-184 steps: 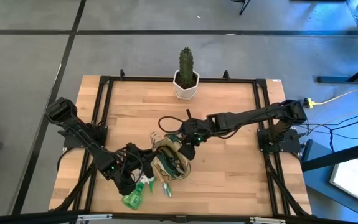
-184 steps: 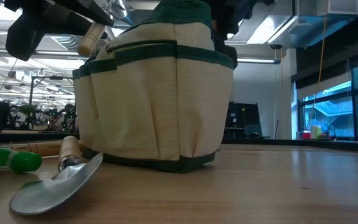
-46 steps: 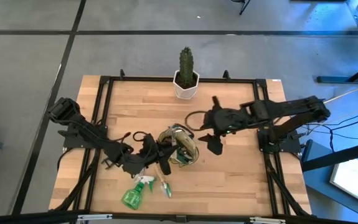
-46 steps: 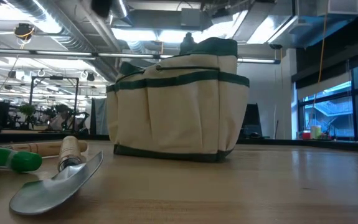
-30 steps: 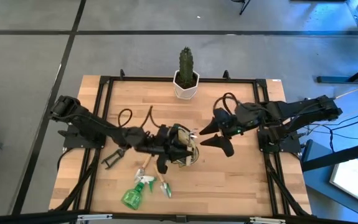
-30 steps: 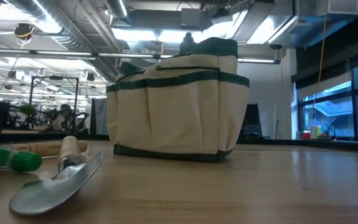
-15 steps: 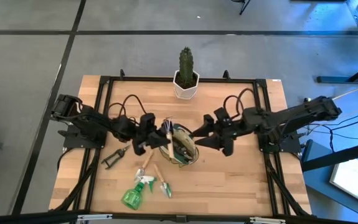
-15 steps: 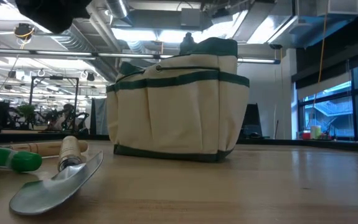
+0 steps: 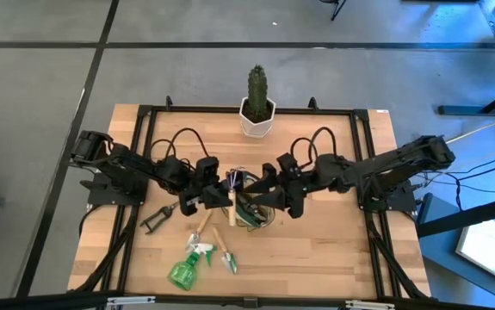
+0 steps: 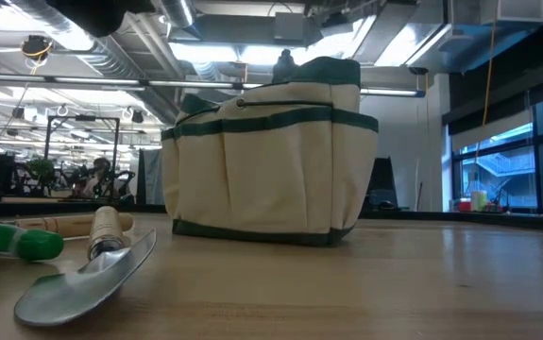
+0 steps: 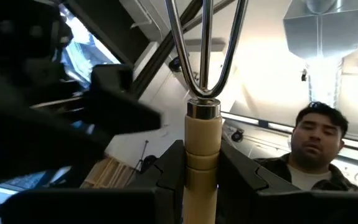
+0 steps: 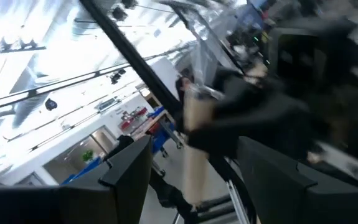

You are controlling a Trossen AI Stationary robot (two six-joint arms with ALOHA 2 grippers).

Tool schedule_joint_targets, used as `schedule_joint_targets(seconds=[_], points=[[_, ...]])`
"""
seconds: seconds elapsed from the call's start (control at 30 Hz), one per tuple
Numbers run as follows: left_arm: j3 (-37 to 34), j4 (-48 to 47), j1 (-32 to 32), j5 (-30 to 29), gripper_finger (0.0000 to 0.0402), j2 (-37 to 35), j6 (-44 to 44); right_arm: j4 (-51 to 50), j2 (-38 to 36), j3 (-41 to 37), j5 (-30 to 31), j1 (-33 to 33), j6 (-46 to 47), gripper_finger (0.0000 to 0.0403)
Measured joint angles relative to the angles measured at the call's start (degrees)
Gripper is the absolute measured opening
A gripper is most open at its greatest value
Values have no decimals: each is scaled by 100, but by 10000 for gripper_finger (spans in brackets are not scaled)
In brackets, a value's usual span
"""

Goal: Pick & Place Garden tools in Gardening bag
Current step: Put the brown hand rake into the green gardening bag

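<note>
Bag: some tools inside. Fork: clamped in left gripper jaws above bag. Right gripper: jaws apart, empty. Spray bottle, shears, trowels: left on bench.

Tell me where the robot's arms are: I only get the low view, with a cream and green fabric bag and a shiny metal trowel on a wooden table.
Observer: Both reach over the cream and green fabric gardening bag; the left gripper is clamped on a wooden-handled metal fork.
Operator: And the other one?
Observer: The right gripper hangs open facing it, holding nothing.
Operator: Anything behind the bag?
Observer: A green cactus in a white pot stands at the table's far edge.
</note>
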Motion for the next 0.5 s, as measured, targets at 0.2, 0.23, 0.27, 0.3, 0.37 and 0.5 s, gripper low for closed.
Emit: schedule_joint_targets(seconds=[0.2, 0.23, 0.27, 0.3, 0.37, 0.5], points=[[25, 277, -49, 3, 62, 288, -217, -501, 199, 591, -169, -13, -394, 245], [62, 362, -49, 1, 62, 366, -257, -690, 221, 673, -168, -23, -450, 248], [102, 445, -50, 2, 62, 446, -291, -833, 242, 735, -167, -23, -481, 251], [153, 446, -49, 3, 62, 519, -316, -966, 244, 757, -167, -23, -486, 254], [269, 430, -50, 23, 62, 657, -363, -1053, 250, 759, -167, -27, -491, 259], [509, 434, -50, 120, 62, 888, -459, -1053, 250, 766, -126, -25, -500, 264]])
